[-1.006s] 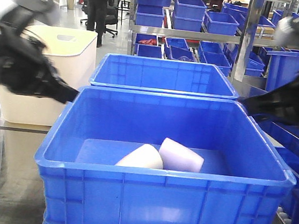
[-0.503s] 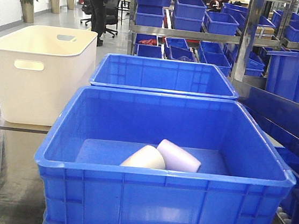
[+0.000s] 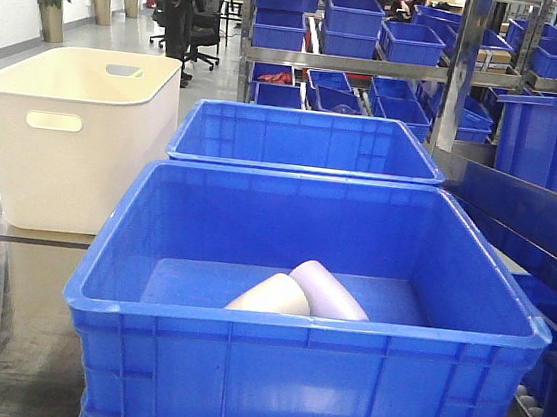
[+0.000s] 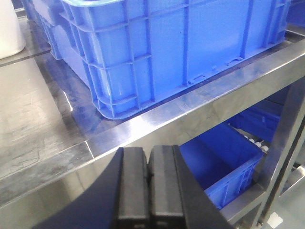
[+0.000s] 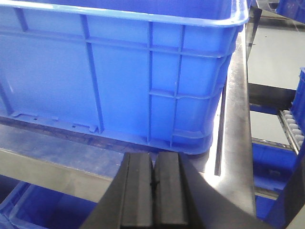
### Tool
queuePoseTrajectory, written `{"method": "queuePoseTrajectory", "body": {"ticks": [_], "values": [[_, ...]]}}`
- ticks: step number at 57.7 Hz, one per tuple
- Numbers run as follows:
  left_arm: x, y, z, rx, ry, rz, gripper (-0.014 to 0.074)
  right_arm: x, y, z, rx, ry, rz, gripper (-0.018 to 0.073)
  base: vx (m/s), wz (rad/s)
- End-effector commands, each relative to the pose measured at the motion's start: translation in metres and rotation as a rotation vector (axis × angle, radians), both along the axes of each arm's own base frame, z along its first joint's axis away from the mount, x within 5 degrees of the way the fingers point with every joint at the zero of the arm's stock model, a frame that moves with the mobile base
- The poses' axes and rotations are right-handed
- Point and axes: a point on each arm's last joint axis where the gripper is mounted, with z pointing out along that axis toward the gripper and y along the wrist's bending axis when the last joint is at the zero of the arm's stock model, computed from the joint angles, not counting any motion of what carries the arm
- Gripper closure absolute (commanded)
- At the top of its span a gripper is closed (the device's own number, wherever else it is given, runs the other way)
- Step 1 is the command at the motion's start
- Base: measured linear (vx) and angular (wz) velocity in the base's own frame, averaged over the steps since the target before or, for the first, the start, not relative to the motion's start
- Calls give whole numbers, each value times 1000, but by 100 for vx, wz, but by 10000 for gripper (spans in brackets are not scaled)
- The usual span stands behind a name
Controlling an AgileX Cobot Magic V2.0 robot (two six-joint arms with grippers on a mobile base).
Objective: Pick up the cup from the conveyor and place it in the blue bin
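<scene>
Blue bin (image 3: 300,372) open on top; nothing overhangs its mouth. Two cups lie on its floor, cream cup (image 3: 270,296) touching lilac cup (image 3: 327,290), bare floor to either side. Second blue crate (image 3: 306,139) butts against the far rim. Cream tub (image 3: 75,135) stands near the left corner, a narrow lane between. My left fingers (image 4: 133,191) sit pressed together below the tabletop (image 4: 43,129) edge; my right fingers (image 5: 143,191) likewise, just before the bin's ribbed wall.
</scene>
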Motion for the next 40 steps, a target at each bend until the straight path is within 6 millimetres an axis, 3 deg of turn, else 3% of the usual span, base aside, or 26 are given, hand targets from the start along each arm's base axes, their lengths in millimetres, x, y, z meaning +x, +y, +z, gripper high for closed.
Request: {"method": "queuePoseTrajectory", "body": {"ticks": [1, 40], "values": [[2, 0, 14, -53, -66, 17, 598, 2, 0, 17, 27, -107, -2, 569, 0, 0], [7, 7, 10, -2, -142, 93, 598, 2, 0, 17, 27, -107, -2, 569, 0, 0]]}}
